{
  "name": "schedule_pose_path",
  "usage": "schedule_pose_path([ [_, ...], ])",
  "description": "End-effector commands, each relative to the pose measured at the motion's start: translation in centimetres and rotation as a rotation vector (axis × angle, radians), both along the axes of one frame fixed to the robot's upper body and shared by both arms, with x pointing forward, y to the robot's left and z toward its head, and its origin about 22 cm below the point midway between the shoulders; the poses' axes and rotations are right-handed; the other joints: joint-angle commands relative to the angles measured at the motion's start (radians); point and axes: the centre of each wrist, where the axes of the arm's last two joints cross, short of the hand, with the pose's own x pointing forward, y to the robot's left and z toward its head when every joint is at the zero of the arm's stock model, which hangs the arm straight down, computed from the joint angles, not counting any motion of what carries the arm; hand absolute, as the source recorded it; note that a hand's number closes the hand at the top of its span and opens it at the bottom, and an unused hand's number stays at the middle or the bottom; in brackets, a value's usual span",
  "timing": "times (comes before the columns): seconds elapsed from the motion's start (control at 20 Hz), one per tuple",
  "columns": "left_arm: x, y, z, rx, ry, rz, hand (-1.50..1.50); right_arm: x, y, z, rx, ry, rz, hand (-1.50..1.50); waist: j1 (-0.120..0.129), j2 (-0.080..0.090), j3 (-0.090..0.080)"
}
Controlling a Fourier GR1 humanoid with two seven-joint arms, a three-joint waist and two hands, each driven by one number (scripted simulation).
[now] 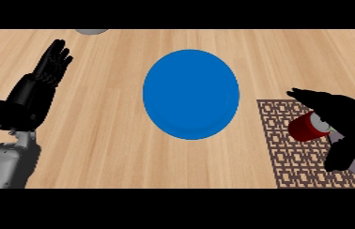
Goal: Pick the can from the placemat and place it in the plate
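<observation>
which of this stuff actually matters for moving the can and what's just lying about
Part of the job:
red can, upright, not yet in the grasp of the right hand
patterned placemat beneath it
blue plate, nothing on it yet

Just lying about:
grey object, cut off by the view's top edge
left hand, open, resting at the view's left

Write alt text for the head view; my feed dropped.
The right hand reaches for a red can standing on the patterned placemat at right. The blue plate lies mid-counter, left of the placemat; the left hand rests open at far left.
</observation>
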Motion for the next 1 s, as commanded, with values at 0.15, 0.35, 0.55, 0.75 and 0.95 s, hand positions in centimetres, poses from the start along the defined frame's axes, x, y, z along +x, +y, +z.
schedule_pose_path([
  [0.15, 0.6, -0.1, -0.3, -0.011, 0.011, -0.003, 0.0, 1.6, -1.9, -3.3, -0.033, 0.042, -0.035, -1.5, -0.002, 0.001, 0.0],
  [0.35, 0.5, -1.5, -2.1, -0.001, -0.003, -0.003, 0.0, 1.2, -1.2, -5.2, -0.036, 0.068, -0.031, -1.5, -0.005, 0.0, 0.0],
  [0.55, 0.5, -0.6, -0.9, 0.001, -0.003, -0.004, 0.0, 2.3, -1.7, -5.2, -0.037, 0.113, -0.017, -1.5, -0.003, 0.0, 0.0],
  [0.75, 0.5, -0.2, -1.2, 0.014, -0.006, 0.007, 0.0, 2.9, -3.6, -7.3, -0.084, 0.107, -0.061, -1.5, -0.001, 0.0, 0.0],
  [0.95, 0.5, 0.5, -0.4, 0.005, -0.007, 0.014, 0.0, 1.6, -2.5, -9.2, -0.136, 0.104, -0.044, -1.5, -0.005, -0.001, 0.0],
])
